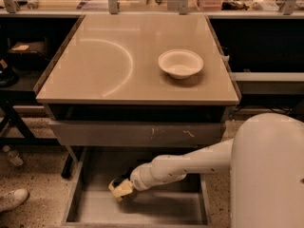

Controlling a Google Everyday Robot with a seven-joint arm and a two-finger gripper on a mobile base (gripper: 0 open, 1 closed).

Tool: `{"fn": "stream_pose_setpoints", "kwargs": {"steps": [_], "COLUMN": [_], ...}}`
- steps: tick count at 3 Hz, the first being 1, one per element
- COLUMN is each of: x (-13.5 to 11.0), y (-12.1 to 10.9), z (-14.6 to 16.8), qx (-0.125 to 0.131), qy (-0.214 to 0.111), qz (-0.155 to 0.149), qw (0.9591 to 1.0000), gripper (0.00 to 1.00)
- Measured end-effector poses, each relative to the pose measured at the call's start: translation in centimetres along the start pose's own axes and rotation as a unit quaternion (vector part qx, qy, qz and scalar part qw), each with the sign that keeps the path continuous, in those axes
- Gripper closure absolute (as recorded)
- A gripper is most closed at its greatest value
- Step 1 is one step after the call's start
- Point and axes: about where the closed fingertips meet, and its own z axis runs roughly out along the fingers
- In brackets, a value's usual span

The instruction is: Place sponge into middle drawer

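One sponge (122, 188), one bowl (180, 63), one open drawer (161, 209) — one hand (119, 190) inside it.

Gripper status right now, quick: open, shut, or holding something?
The gripper: opening around the sponge, low inside the open middle drawer, toward its left side.
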Motion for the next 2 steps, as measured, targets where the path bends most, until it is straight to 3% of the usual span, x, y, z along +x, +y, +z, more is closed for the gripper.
{"fn": "stream_pose_setpoints", "kwargs": {"steps": [2], "x": [0.0], "y": [0.0], "z": [0.0], "qx": [0.0], "qy": [0.0], "qz": [0.0], "qw": [1.0], "gripper": [0.13]}}
